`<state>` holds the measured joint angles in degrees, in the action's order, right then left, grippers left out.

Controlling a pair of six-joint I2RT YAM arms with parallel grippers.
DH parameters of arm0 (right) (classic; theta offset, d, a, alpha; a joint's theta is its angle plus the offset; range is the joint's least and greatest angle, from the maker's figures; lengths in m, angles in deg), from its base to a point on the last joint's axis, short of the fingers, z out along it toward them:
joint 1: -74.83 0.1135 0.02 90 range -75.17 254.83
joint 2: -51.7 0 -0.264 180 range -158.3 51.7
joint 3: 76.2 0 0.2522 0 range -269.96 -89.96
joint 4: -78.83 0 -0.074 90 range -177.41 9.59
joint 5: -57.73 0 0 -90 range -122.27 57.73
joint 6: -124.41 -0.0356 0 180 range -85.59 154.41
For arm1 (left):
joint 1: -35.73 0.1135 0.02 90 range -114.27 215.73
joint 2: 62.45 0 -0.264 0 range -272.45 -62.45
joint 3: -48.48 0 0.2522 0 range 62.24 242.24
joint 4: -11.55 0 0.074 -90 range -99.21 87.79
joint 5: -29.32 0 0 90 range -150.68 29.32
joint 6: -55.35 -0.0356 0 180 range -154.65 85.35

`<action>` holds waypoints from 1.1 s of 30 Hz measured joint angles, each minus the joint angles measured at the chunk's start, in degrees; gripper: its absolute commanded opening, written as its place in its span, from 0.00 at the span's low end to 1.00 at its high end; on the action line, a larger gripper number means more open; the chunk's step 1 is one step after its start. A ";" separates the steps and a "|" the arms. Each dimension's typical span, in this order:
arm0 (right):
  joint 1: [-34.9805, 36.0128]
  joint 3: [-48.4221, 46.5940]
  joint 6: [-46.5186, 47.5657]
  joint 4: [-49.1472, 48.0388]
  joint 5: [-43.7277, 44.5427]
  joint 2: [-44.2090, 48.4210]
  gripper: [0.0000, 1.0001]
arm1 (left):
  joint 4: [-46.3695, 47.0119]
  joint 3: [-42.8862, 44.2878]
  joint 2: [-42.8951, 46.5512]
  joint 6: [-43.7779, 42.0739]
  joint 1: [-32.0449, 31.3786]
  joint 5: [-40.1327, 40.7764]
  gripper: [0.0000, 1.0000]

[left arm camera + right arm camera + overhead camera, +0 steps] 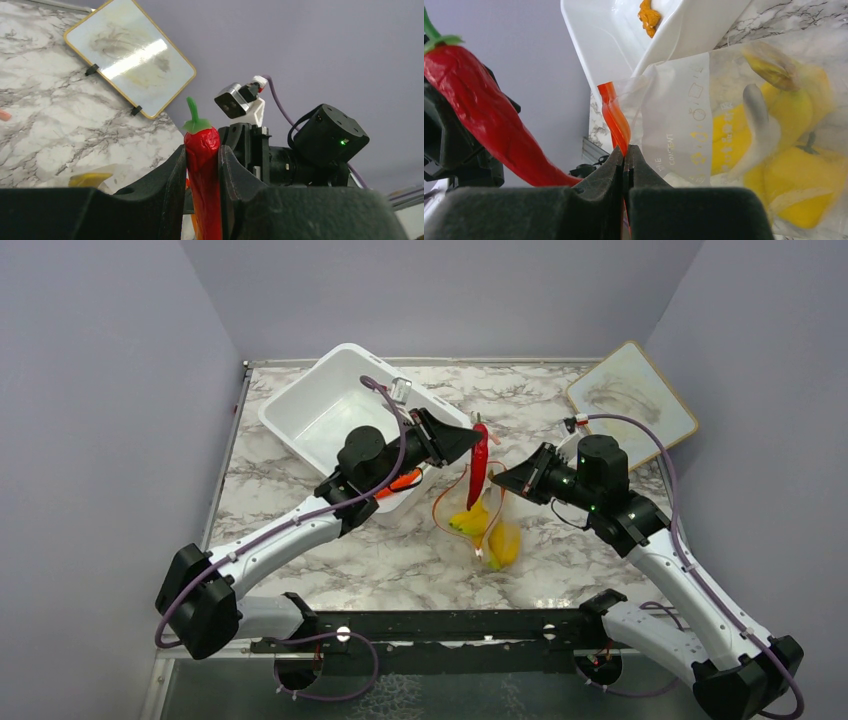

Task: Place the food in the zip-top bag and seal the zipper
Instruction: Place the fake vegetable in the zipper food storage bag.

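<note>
My black gripper (625,156) pinches the thin red-orange zipper strip (614,116) of the clear plastic bag (681,95) holding yellow toy foods (796,192). A glossy red toy chili (484,116) hangs alongside.

Left arm (290,528): white links, black joint housings
Right arm (665,570): same colours, green light glowing
Cables (402,435): purple
Fingers (172,190): matte black

My left gripper (476,441) reaches to center frame, jaws clamped on the chili (479,468). My right gripper (497,478) faces it from the right, pinched tight on the zipper (613,112).
</note>
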<state>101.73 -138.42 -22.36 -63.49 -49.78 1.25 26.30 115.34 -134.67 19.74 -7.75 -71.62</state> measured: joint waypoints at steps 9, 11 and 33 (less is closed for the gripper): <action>0.00 0.00 -1.46 -0.50 0.04 0.02 0.01 | 4.37 -5.60 0.00 -1.79 -3.74 2.14 0.14; 0.00 0.00 -1.68 -0.57 0.07 0.17 0.01 | 4.50 -6.73 0.00 -2.29 -4.20 2.75 0.14; 0.00 0.85 -2.54 -1.64 1.44 0.79 0.01 | 5.79 -13.18 2.36 -5.46 -7.28 4.39 0.18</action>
<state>101.73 -137.57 -24.90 -65.13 -48.34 2.03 32.09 102.16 -132.31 14.27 -15.03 -67.22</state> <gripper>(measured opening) 0.012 0.261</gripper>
